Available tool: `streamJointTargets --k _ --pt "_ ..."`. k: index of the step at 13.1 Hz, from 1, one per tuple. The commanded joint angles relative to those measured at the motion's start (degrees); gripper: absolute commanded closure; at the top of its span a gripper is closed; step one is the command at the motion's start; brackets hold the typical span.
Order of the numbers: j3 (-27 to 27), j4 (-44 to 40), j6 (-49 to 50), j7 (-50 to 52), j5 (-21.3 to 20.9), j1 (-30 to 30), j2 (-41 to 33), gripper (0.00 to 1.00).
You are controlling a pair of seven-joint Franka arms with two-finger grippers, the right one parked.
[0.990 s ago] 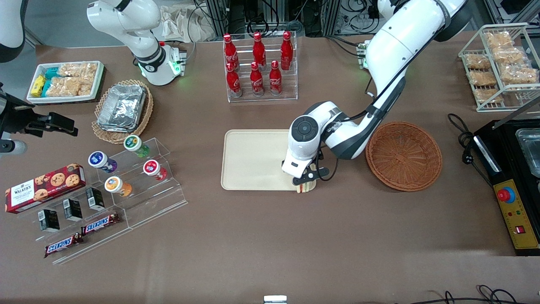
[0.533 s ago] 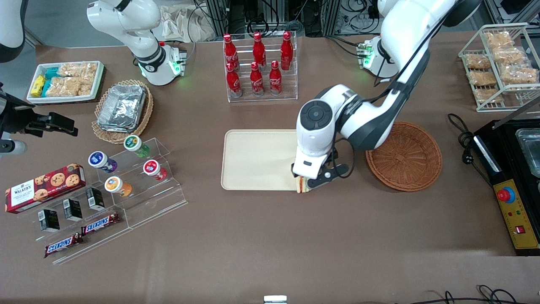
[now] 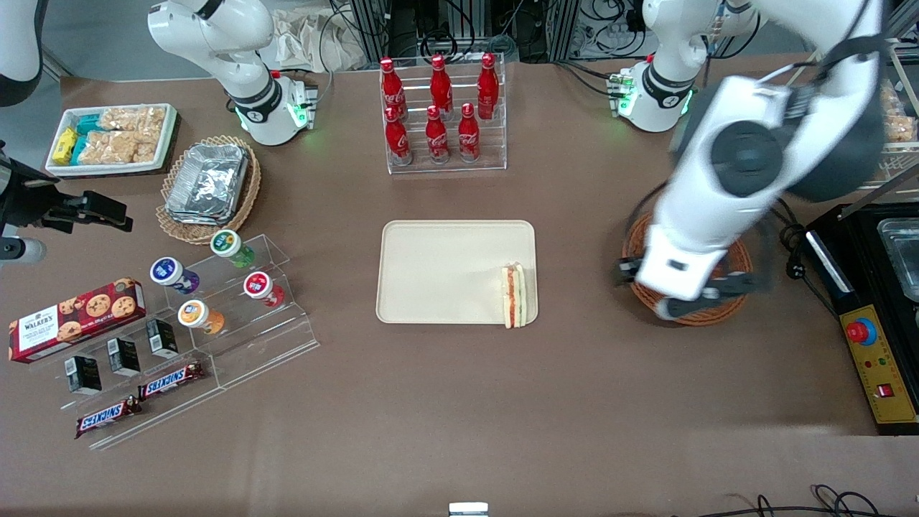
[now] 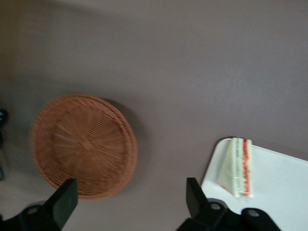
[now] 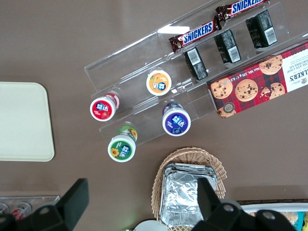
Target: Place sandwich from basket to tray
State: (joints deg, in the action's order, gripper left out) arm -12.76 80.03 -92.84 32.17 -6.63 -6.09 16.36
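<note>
The sandwich (image 3: 518,296) lies on the cream tray (image 3: 438,273), at the corner nearest the front camera on the basket's side. It also shows in the left wrist view (image 4: 237,166) on the tray (image 4: 281,192). The reddish-brown basket (image 3: 633,244) stands empty beside the tray; the wrist view shows its bare inside (image 4: 82,144). My left gripper (image 3: 689,298) hangs high over the basket, open and empty. In the wrist view the gripper (image 4: 130,192) has its jaws wide apart with nothing between them.
A rack of red cola bottles (image 3: 441,115) stands farther from the front camera than the tray. A clear stepped stand with cups (image 3: 237,287) and a tan basket of foil packets (image 3: 208,183) lie toward the parked arm's end. A black appliance (image 3: 876,301) sits beside the reddish-brown basket.
The gripper let go of the sandwich at the tray's corner, rose and swung away over the basket. The sandwich stays on the tray.
</note>
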Motion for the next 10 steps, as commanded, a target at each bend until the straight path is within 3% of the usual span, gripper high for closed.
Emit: streamJointTargets --k 1,4,8,10 --pt "8.4 3.5 0.7 -16.0 4.5 0.0 -4.5 0.0" --pt "16.0 10.8 -6.7 -30.4 6.9 0.0 -8.5 0.0" --pt "19.0 11.6 -8.7 -32.3 6.7 0.1 -7.7 0.0" --pt "19.4 10.5 -8.2 -38.8 7.2 0.7 -7.2 0.0"
